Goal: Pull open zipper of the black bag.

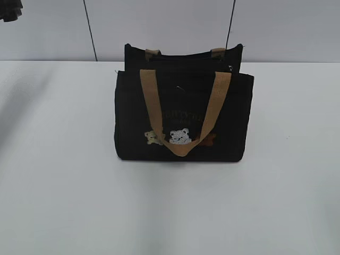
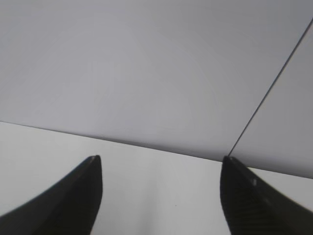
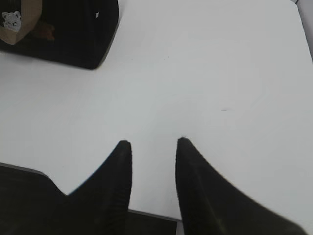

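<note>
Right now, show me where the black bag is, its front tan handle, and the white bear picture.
black bag (image 1: 133,122): exterior view, on the left part of its front panel.
front tan handle (image 1: 150,101): exterior view, on its left strap.
white bear picture (image 1: 179,136): exterior view, on the bear's body.

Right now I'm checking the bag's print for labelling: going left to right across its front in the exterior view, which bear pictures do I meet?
Small tan bear picture → white bear picture → dark brown bear picture, partly behind the tan webbing handle, all on the boxy black fabric bag.
</note>
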You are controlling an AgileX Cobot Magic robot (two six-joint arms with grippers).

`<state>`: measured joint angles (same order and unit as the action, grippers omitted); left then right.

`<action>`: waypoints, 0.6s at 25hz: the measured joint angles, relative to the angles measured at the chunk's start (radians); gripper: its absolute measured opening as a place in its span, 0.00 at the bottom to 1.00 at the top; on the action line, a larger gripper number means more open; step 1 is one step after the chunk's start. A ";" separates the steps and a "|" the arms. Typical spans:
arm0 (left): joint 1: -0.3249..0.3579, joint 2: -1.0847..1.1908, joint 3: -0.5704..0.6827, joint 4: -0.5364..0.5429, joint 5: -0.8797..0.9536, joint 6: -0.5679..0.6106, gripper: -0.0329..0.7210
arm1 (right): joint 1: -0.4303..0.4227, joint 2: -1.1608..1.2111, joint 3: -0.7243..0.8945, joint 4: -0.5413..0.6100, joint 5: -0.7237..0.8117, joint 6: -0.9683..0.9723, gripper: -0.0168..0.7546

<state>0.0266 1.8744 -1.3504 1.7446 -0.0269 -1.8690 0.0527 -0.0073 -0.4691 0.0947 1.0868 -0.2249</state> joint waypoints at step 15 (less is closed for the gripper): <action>0.000 0.000 0.000 -0.001 -0.034 0.000 0.79 | 0.000 0.000 0.000 -0.051 0.003 0.066 0.32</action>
<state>0.0266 1.8744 -1.3504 1.7438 -0.0610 -1.8690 0.0527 -0.0074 -0.4691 0.0437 1.0898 -0.1590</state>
